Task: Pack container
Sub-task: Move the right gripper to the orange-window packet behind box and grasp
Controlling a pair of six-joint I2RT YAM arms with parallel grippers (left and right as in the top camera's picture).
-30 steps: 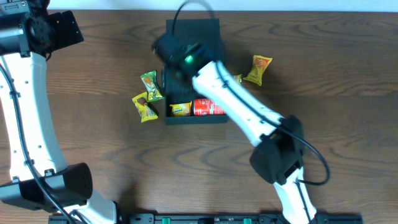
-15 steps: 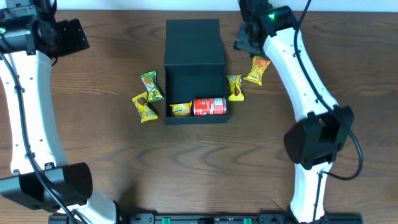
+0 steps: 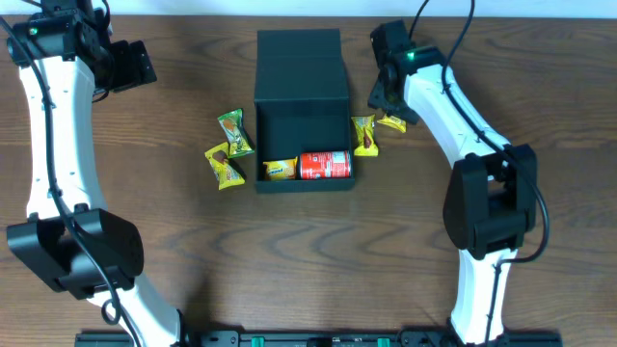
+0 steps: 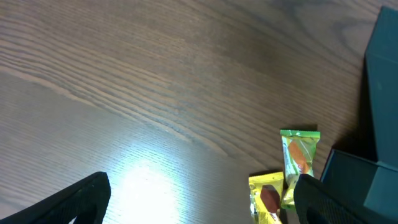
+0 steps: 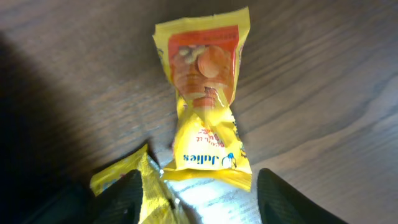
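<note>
Open container (image 3: 301,125) at the centre of the desk (image 3: 193,260), red can (image 3: 324,166) against its 6 o'clock wall. Right pincer (image 5: 199,193), jaws wide apart and gripping nothing, is above a yellow packet (image 5: 208,124) lettered "Julies" at the container's 3 o'clock. Left pincer (image 4: 199,205), wide and empty, hovers at 10 o'clock.

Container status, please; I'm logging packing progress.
Left pincer open, empty. Right pincer open over yellow packet. Container open, red can and small packet inside. Nothing blocking.
</note>
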